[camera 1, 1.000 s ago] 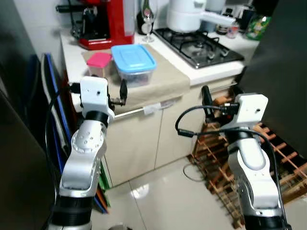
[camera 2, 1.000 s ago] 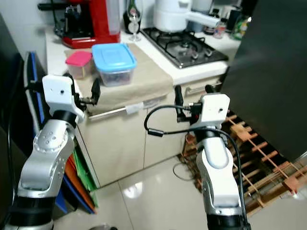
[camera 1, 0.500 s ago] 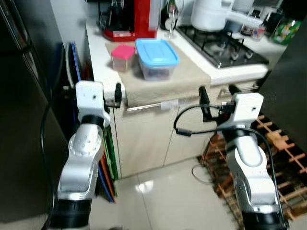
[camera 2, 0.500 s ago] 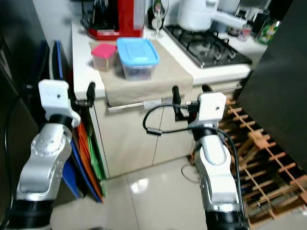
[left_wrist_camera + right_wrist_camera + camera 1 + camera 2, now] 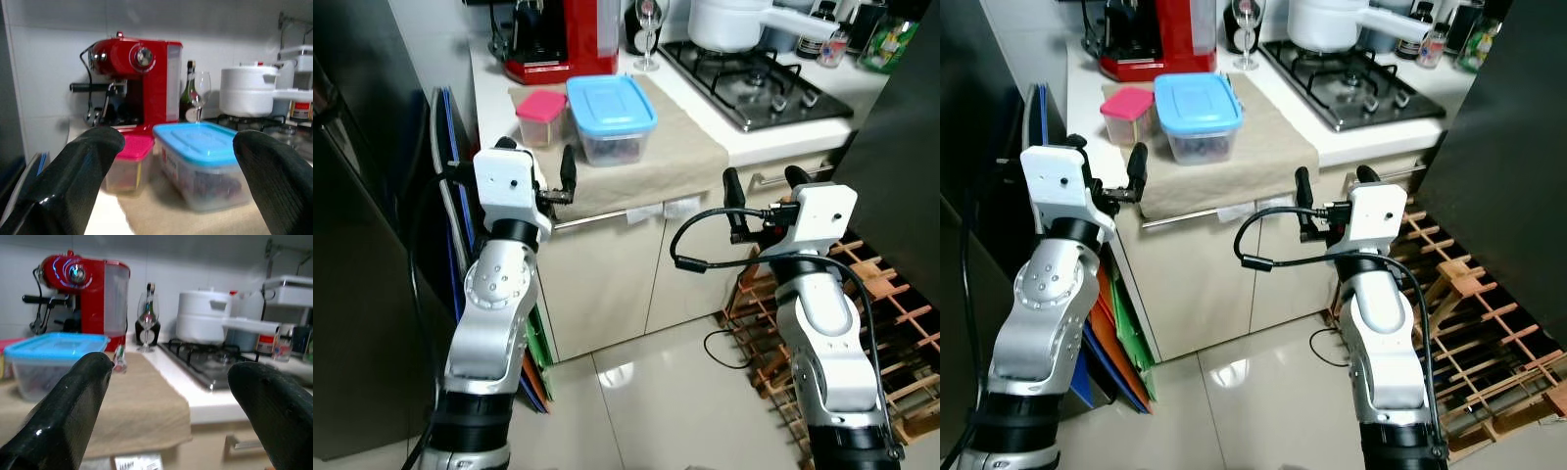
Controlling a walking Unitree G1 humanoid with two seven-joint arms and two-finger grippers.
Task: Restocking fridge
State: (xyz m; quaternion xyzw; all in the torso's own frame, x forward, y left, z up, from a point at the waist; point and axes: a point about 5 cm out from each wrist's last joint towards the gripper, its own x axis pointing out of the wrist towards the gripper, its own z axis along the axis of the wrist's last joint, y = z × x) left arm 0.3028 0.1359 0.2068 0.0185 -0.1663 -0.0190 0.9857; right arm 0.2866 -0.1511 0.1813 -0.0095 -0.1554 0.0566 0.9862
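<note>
I had both arms raised at the counter (image 5: 744, 147) edge, left pincer (image 5: 534, 164) spread wide and empty, right pincer (image 5: 761, 188) likewise wide, holding nothing. The blue-lidded container (image 5: 610, 116) sat at twelve o'clock on the beige cloth (image 5: 675, 162), the pink-lidded tub (image 5: 541, 116) touching it at nine o'clock, within reach for pickup, I judged.

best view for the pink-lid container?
Left wrist view: the pink-lid container sits close and side-on, framed between the open left claw fingers, contents visible. Both eye views show it small from above; the right wrist view catches just an edge.
</note>
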